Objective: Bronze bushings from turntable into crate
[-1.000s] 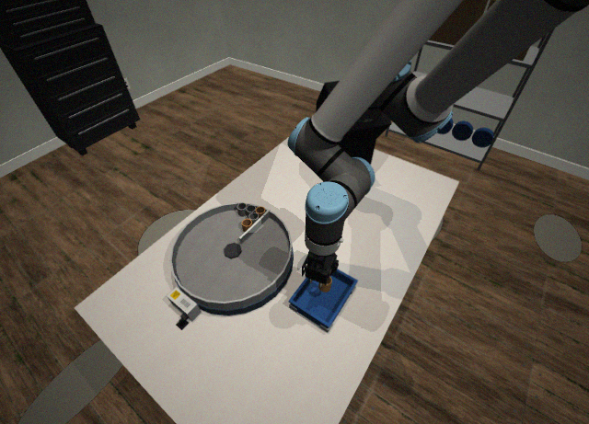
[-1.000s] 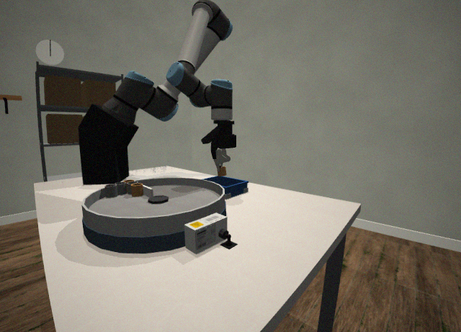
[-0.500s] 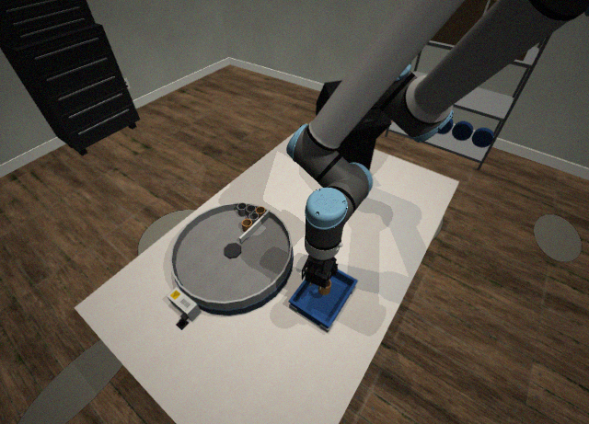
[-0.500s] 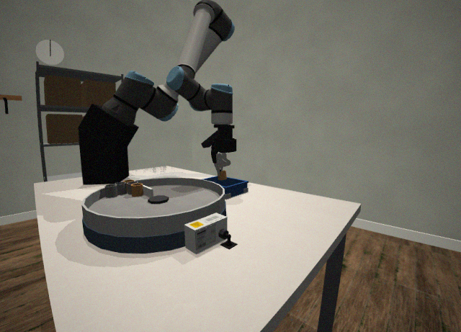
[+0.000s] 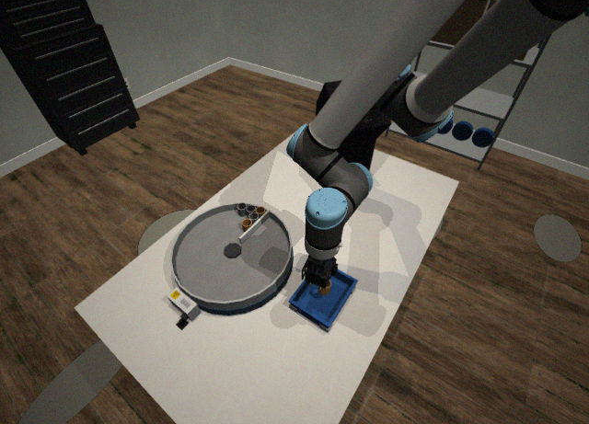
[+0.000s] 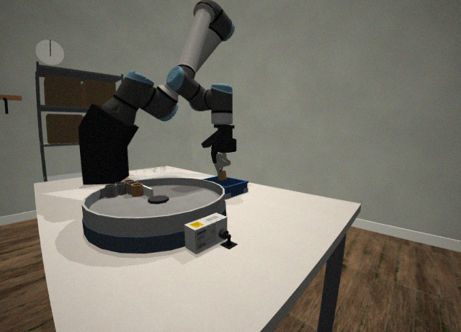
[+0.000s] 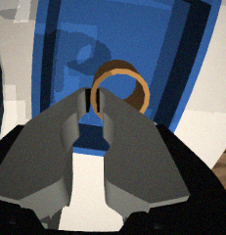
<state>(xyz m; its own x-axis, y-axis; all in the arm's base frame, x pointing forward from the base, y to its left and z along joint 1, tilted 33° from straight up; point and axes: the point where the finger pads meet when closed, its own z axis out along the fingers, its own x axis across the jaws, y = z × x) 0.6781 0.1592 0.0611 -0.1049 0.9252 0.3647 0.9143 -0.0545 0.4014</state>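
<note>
My gripper is shut on the wall of a bronze bushing, an orange-brown ring seen end-on in the wrist view. It hangs low over the blue crate, also seen in the exterior view. The held bushing shows under the fingers in the top and exterior views. On the grey turntable, several bushings cluster at the far rim beside a white bar: bronze ones and dark steel ones. They also show in the exterior view.
A white sensor box with a yellow label sits at the turntable's front edge. A dark hub marks the turntable's centre. The arm's black base stands at the table's back. A shelf rack stands behind the table.
</note>
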